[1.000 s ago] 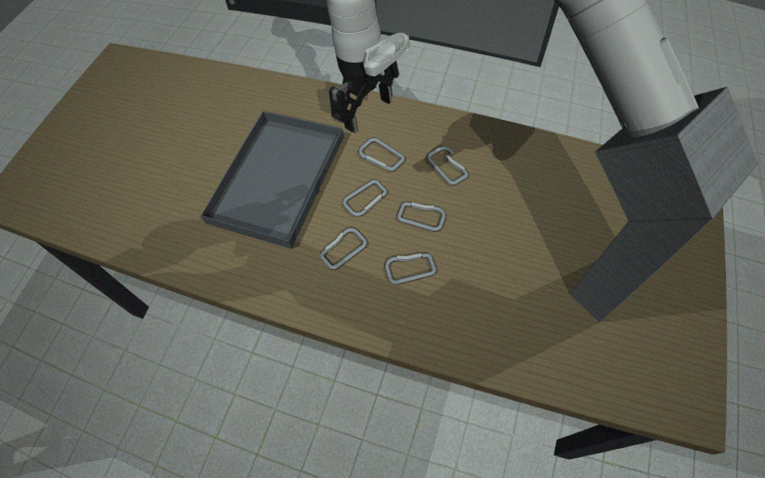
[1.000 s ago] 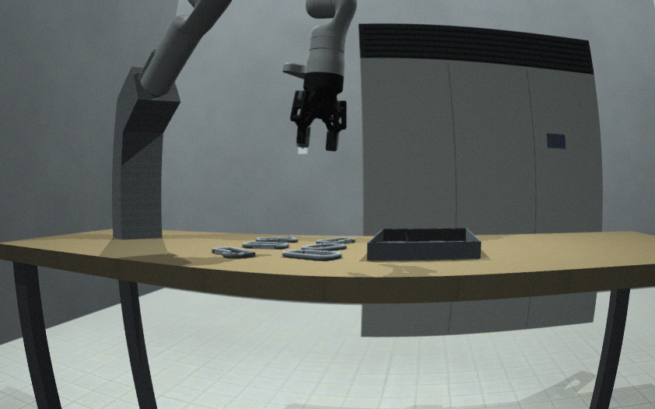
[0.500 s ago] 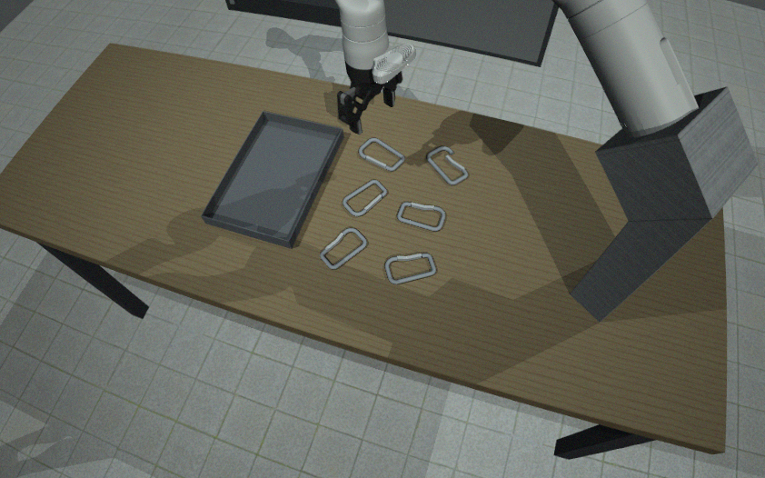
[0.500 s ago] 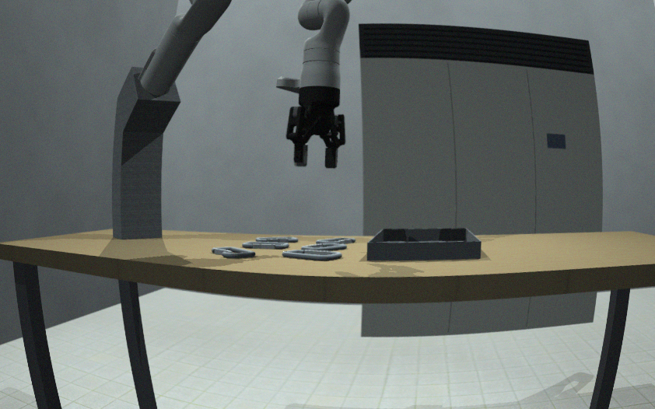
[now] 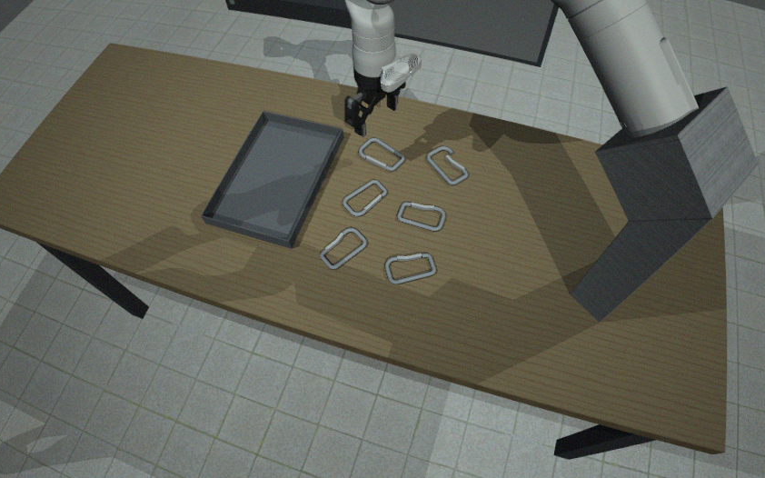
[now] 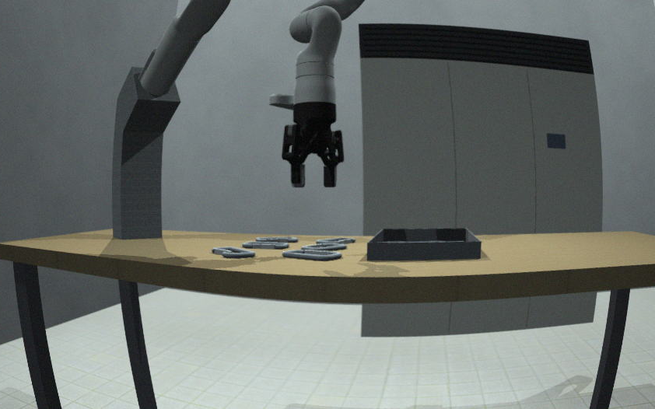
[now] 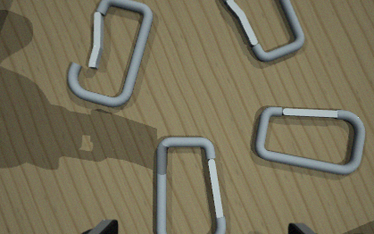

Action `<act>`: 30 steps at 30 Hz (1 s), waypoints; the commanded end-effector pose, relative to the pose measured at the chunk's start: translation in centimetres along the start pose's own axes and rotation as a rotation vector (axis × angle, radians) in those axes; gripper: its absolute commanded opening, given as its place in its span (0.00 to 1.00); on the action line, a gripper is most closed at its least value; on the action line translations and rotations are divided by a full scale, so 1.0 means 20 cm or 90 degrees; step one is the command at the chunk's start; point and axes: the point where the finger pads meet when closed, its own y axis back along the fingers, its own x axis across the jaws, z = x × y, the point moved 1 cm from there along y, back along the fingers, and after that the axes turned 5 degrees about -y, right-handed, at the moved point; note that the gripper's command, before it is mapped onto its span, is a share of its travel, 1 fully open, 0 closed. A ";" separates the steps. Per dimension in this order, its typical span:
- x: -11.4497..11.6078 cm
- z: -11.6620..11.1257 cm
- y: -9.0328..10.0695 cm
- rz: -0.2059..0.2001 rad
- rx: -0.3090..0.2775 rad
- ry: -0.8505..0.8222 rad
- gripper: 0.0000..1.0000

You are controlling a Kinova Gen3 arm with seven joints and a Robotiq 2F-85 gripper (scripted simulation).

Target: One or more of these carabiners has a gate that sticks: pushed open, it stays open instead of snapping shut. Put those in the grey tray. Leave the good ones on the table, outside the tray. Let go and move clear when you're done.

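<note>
My gripper (image 5: 376,117) (image 6: 313,176) (image 7: 203,229) is open and empty, above the table near the top carabiner. Six silver carabiners lie flat on the table outside the grey tray (image 5: 249,233) (image 6: 424,250). The top-right carabiner (image 5: 440,172) (image 7: 137,58) has its gate swung inward, leaving a gap. The top carabiner (image 5: 389,147) (image 7: 187,142) and middle-left carabiner (image 5: 357,191) (image 7: 305,162) have straight, closed gates. The middle-right carabiner (image 5: 418,225) (image 7: 292,20), lower-left carabiner (image 5: 351,256) and lower-right carabiner (image 5: 415,277) have slightly bent gates that look closed. The tray holds nothing.
The wooden table (image 5: 136,148) (image 6: 548,249) bears the robot's dark grey pedestal (image 5: 640,254) (image 6: 141,203) at the right in the top view. Raised tray walls stand beside the carabiners. Arm shadows cross the table. A grey cabinet (image 6: 406,152) stands behind.
</note>
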 end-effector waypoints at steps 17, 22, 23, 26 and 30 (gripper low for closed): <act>-0.04 0.01 -0.43 -0.003 -0.004 -0.001 1.00; -0.04 0.01 -0.43 -0.003 -0.004 -0.001 1.00; -0.04 0.01 -0.43 -0.003 -0.004 -0.001 1.00; -0.04 0.01 -0.43 -0.003 -0.004 -0.001 1.00; -0.04 0.01 -0.43 -0.003 -0.004 -0.001 1.00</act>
